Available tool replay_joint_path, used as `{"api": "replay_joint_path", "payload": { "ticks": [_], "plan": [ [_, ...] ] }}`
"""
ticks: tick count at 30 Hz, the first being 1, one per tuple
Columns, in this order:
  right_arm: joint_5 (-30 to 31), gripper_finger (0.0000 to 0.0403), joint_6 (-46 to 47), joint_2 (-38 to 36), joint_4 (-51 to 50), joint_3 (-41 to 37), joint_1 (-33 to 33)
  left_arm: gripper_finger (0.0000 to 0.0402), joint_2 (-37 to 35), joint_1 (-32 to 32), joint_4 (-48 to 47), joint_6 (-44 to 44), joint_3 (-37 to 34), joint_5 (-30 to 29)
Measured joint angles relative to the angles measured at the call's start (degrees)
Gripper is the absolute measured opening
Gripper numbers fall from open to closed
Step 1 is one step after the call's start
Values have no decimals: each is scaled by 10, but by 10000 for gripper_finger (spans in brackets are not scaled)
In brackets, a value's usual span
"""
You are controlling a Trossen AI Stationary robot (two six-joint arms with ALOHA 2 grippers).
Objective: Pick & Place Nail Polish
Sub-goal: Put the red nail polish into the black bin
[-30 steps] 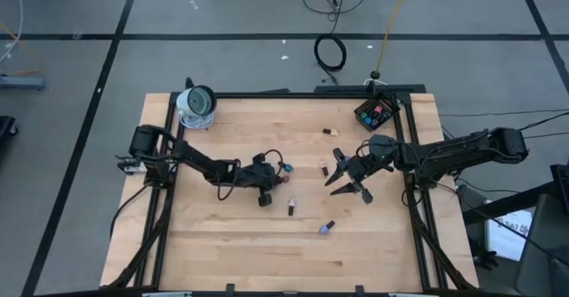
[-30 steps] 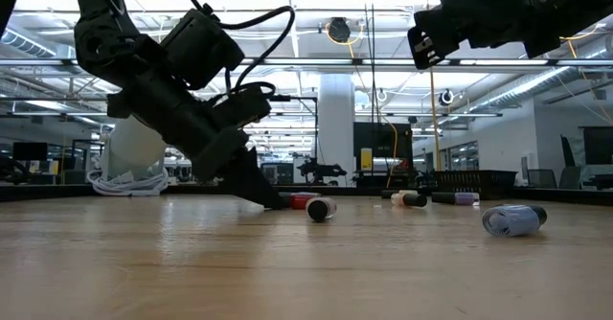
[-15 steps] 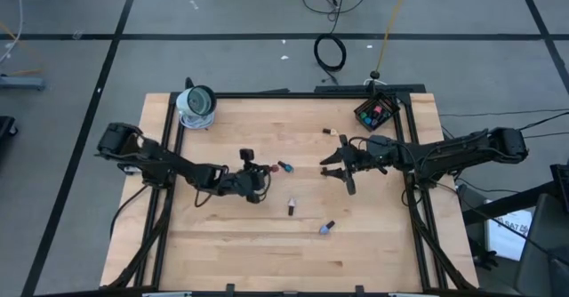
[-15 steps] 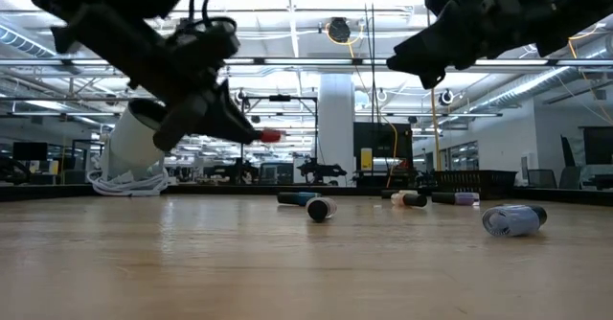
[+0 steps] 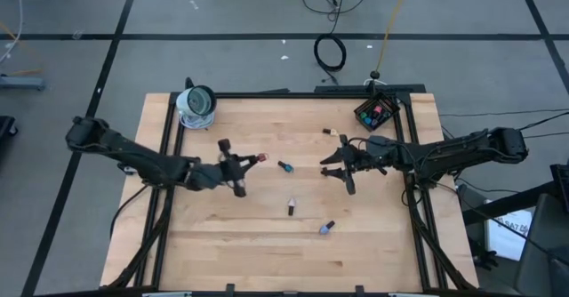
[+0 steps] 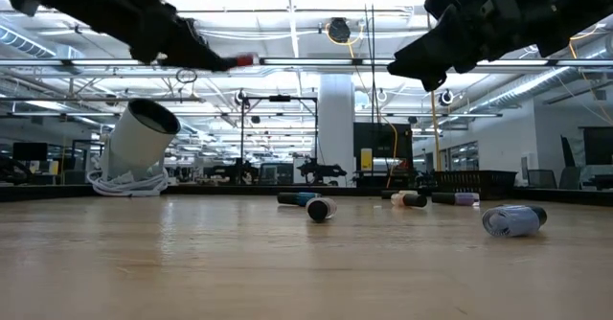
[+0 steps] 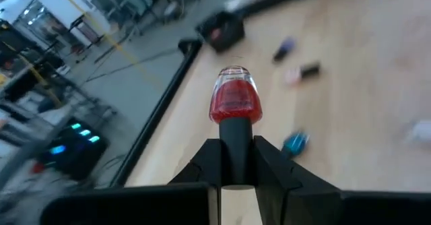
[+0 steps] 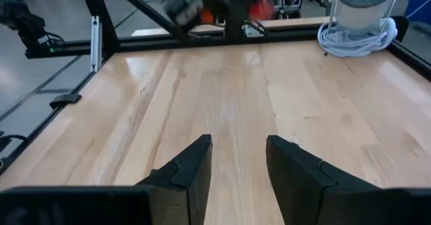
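High view: left pincer point(image 5: 253, 160), raised above the wooden surface point(image 5: 231, 244) left of centre, clenched on the dark cap of a red nail polish bottle point(image 5: 261, 158); the red glass end sticks out beyond the fingertips toward the surface's middle

Left wrist view: same red bottle point(image 7: 234, 102) upright between the two dark fingers point(image 7: 271, 168), gripped by its cap

Right pincer point(image 5: 339, 165): held off the surface right of centre, fingers parted with nothing between them, as the right wrist view shows point(image 8: 237, 159)

Loose nail polish on the surface, high view, four counted:
- teal bottle point(image 5: 284, 166), just beside the held red one, between the two pincers
- dark-capped bottle point(image 5: 291, 209), nearer the front edge, below centre
- blue-lilac bottle point(image 5: 327, 228), further toward the front right
- small bottle point(image 5: 331, 132) near the back, ahead of the right pincer

Black box point(image 5: 375, 112) at the back right corner, with pink and other bottles inside; number cannot be told

White cylindrical lamp-like object point(image 5: 196, 105) with coiled cord, one, at the back left corner

Nothing stands between the left pincer and the box except the small bottle near the back; the right arm point(image 5: 444, 153) lies along the right side
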Motion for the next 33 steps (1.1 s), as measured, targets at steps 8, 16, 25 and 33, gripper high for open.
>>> {"api": "replay_joint_path", "payload": {
  "ticks": [8,16,25,33],
  "plan": [
    [0,130,0,0,0,0,0,37,-84,-1,237,-109,-81,142],
    [0,130,0,0,0,0,0,37,-120,-6,382,-249,-82,584],
    [0,130,1,0,0,0,0,37,-119,-39,356,-211,-81,532],
    [0,130,0,0,0,0,0,37,-119,-39,364,-210,-81,529]
  ]
}}
